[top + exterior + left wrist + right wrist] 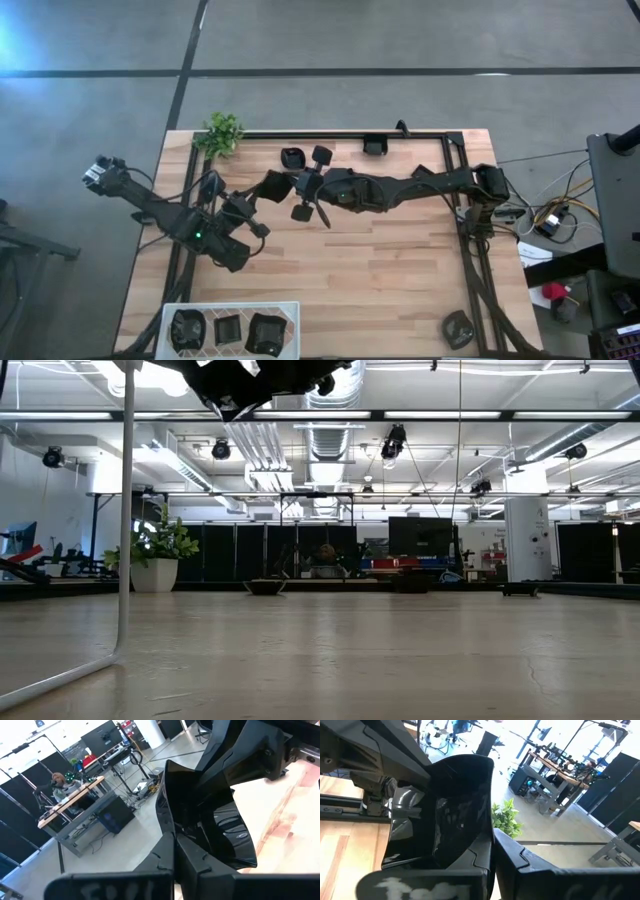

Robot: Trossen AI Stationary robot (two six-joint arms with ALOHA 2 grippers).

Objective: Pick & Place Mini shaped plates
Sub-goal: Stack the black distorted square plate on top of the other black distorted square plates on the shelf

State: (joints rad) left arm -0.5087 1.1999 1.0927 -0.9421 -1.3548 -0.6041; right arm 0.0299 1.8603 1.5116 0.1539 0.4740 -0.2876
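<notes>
- You have three mini plates (228, 331) already in the white tray (290, 306) at the table's (380, 280) near edge.
- Mid-air handover: left end effector (262, 196) and right end effector (296, 190) are both clamped on one plate (275, 186).
- More than one dish (291, 157) at the far edge remains, by your count.

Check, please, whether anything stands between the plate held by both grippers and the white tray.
No object on the table does: bare wood lies between the plate and the white tray. Only the left arm's own body passes above that stretch. The left gripper and right gripper are both shut on the plate.
</notes>
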